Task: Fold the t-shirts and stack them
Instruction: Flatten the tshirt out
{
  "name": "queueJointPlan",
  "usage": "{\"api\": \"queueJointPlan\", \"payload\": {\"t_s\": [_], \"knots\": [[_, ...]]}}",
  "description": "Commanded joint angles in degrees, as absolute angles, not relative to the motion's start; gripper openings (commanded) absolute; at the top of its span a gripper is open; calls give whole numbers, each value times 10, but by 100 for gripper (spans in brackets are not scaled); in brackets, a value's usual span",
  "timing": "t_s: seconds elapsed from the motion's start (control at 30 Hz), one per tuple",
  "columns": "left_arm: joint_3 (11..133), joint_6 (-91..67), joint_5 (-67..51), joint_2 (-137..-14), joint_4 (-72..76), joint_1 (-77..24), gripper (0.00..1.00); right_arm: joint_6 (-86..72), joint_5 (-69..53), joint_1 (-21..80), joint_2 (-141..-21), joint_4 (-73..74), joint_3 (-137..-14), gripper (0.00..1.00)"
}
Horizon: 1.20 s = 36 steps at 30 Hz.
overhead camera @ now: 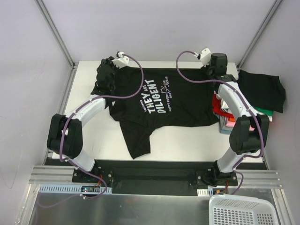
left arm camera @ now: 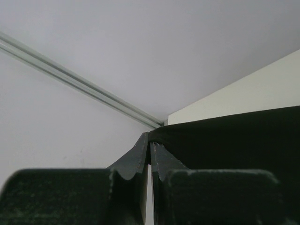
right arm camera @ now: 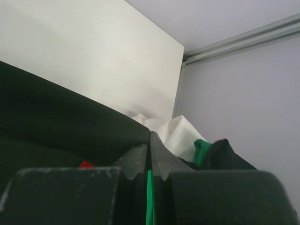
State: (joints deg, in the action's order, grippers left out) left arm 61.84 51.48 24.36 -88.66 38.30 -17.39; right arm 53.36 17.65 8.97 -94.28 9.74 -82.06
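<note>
Left fingers (left arm camera: 138, 157) and right fingers (right arm camera: 161, 159) are pinching shut on the far edge of the lettered tee (overhead camera: 159, 101), which is lying spread and unfolded mid-surface (overhead camera: 187, 140). Folded tees (overhead camera: 262, 89) are sitting stacked at right; this one's folding is barely beginning.

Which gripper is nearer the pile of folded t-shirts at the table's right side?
Right. The right gripper pinches the far right corner of the lettered black t-shirt, just beside the pile; the left gripper holds the far left corner, across the shirt.
</note>
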Motion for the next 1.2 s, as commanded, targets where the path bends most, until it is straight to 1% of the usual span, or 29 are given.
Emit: {"api": "queueJointPlan", "payload": {"t_s": [0.0, 0.3, 0.37, 0.43, 0.47, 0.5, 0.57, 0.6, 0.63, 0.67, 0.7, 0.77, 0.8, 0.83, 1.03, 1.17], "knots": [[678, 518, 276, -921, 461, -155, 0, 541, 184, 85, -973, 61, -881, 4], [764, 526, 297, -1010, 468, -134, 0, 562, 204, 84, -1059, 61, -968, 6], [781, 535, 307, -1032, 466, -134, 1, 566, 208, 85, -1074, 62, -984, 11], [794, 539, 315, -1049, 467, -134, 11, 569, 211, 84, -1081, 62, -991, 17], [795, 544, 316, -1055, 466, -134, 20, 570, 212, 84, -1084, 62, -993, 20], [796, 544, 316, -1058, 468, -134, 25, 571, 212, 84, -1088, 62, -996, 30], [799, 545, 319, -1067, 467, -134, 44, 570, 213, 84, -1092, 62, -998, 37], [802, 546, 320, -1070, 465, -134, 48, 570, 212, 83, -1095, 62, -998, 49], [804, 545, 323, -1072, 464, -134, 53, 570, 213, 82, -1096, 62, -999, 53], [806, 543, 329, -1075, 464, -134, 59, 570, 213, 82, -1096, 62, -999, 56], [808, 542, 330, -1077, 462, -134, 70, 571, 214, 83, -1096, 62, -998, 59], [809, 539, 337, -1077, 461, -134, 84, 571, 214, 83, -1092, 63, -994, 63], [809, 538, 338, -1077, 461, -134, 98, 571, 213, 82, -1089, 64, -991, 64], [809, 536, 340, -1076, 461, -134, 99, 570, 212, 82, -1082, 65, -984, 64], [816, 536, 356, -1076, 451, -134, 99, 558, 200, 83, -1042, 80, -940, 64], [828, 542, 364, -1085, 446, -134, 99, 554, 194, 83, -998, 82, -889, 64]]}}
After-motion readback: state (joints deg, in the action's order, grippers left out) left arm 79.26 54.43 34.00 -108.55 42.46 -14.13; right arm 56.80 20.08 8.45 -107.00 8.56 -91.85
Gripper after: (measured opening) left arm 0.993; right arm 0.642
